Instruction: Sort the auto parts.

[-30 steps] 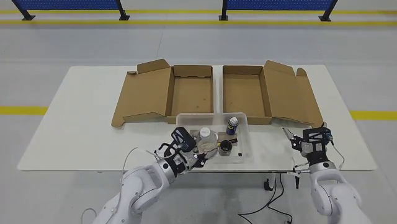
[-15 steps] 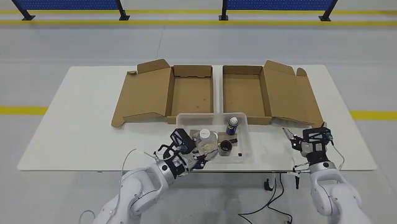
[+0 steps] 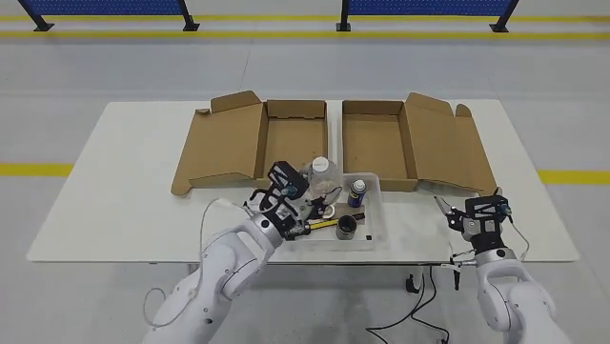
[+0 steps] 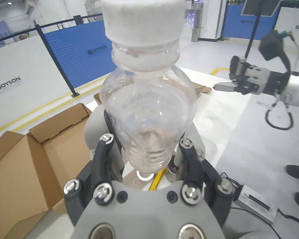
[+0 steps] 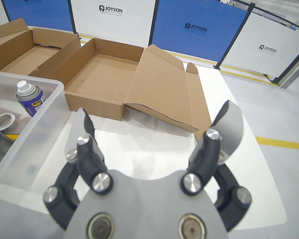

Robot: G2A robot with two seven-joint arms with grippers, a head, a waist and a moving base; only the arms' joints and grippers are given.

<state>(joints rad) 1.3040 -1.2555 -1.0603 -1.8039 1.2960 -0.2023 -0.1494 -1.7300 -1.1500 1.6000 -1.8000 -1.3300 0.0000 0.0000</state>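
— State of the left pincer [image 4: 147,148]?
— Clenched on a clear ribbed plastic bottle [image 4: 147,100], gripped low on the body near the base, with the white screw cap [image 4: 143,18] pointing away from the wrist.

— Whereabouts?
— Held in the air, off the bench. Clear plastic bin [image 3: 374,184] just beneath and behind the pincer, open brown cardboard box [image 3: 295,144] just ahead of it.

— Handling?
— Probably very light, seemingly near empty. Thin walls, likely to dent under a hard squeeze. Smooth too, so liable to slip or swivel. Ribbed lower body a sensible place to hold, as now; the neck under the cap looks like the stiffer alternative.

— And the right pincer [image 5: 155,115]?
— Released, fingers spread wide with nothing between them, hovering over bare white bench [image 5: 144,145]. Second open cardboard box [image 5: 102,75] ahead of it. Bin toward the other arm's side, with a blue spray can [image 5: 30,98] inside.
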